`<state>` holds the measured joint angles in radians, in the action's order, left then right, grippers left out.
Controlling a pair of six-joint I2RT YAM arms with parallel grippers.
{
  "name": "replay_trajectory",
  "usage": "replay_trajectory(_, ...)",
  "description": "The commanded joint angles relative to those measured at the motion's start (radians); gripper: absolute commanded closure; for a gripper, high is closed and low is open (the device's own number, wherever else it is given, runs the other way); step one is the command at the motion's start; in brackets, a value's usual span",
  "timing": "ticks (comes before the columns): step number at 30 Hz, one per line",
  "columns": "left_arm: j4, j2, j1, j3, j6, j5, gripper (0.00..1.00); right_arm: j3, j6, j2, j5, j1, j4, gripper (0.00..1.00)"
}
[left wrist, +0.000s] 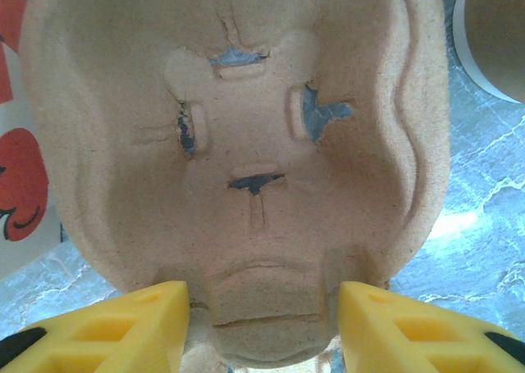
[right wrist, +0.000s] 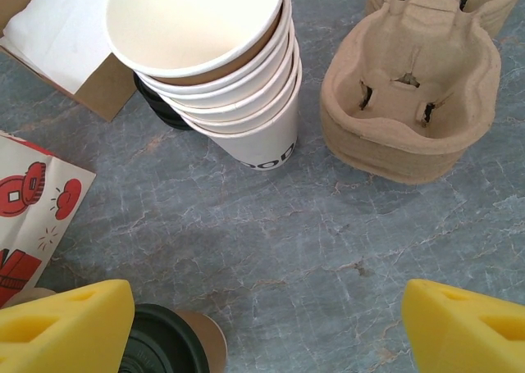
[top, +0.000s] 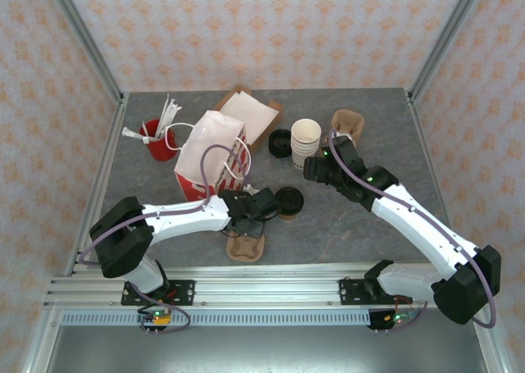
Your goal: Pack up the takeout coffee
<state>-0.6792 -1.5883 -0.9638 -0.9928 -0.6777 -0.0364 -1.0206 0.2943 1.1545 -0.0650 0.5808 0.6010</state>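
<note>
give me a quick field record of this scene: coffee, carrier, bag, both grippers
takeout coffee: lid on, standing on table, outside the bag
paper bag: red and white, upright, top open
pulp cup carrier: empty, under left gripper
left gripper: open, fingers either side of the carrier's end tab
right gripper: open, holding nothing, above table near white cup stack
spare carriers: stacked beside the cup stack

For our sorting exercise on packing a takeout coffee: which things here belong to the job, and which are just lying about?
Job, likely: lidded coffee cup, pulp carrier, paper bag.
Lying about: white cup stack, spare lids, spare carriers, red cup.
</note>
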Motion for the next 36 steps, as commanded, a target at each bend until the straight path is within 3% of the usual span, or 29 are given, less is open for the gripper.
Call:
replay_trajectory(1, 0.008, -0.009, 0.008, 0.007, -0.036, -0.001, 0.48, 0.002, 0.01, 0.0, -0.002, -0.006, -0.007, 0.15)
replay_trajectory(36, 0.037, 0.006, -0.013, 0.048, -0.143, -0.025, 0.57, 0.017, 0.013, 0.002, 0.004, -0.006, -0.016, 0.15)
